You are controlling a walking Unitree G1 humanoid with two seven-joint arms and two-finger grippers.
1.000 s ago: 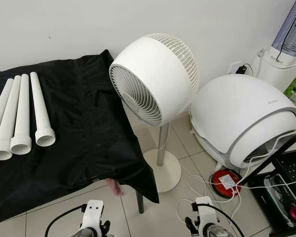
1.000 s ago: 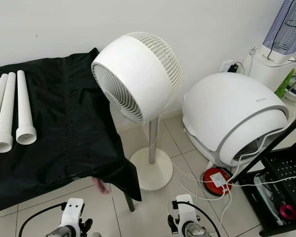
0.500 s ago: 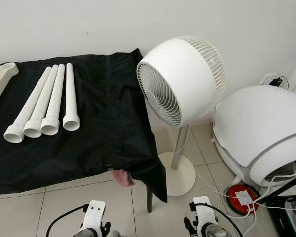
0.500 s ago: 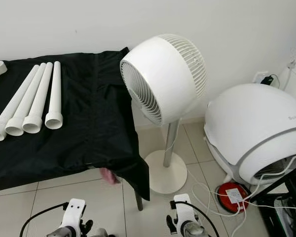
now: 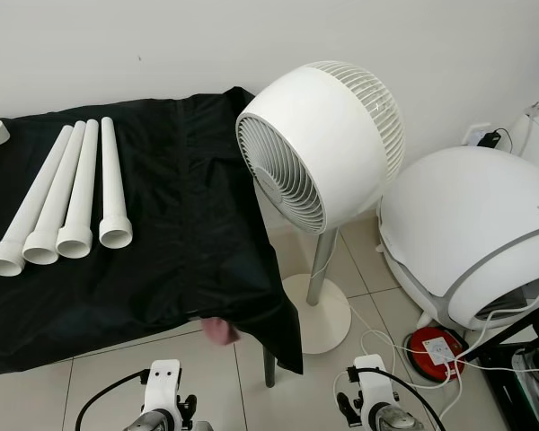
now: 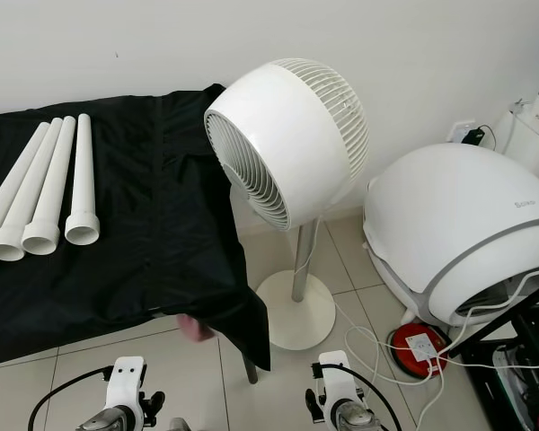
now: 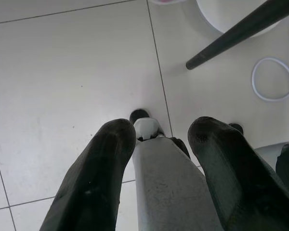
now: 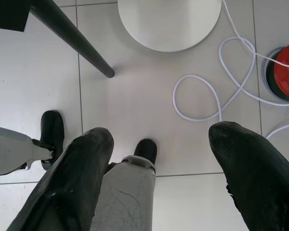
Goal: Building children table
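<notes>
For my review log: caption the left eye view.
Four white table legs lie side by side on a black cloth beside a pedestal fan.

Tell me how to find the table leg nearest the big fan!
Look at the black cloth covering the table, left of the round white fan. Four white tube legs lie side by side on it. Yours is the leg on the fan's side, with bare black cloth beside it.

Black-draped table (image 5: pixel 162 260), four white tubes (image 5: pixel 67 197)

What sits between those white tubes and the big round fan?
Just a bare stretch of the black cloth, seen from the head camera, separates the four white tubes from the fan.
</notes>
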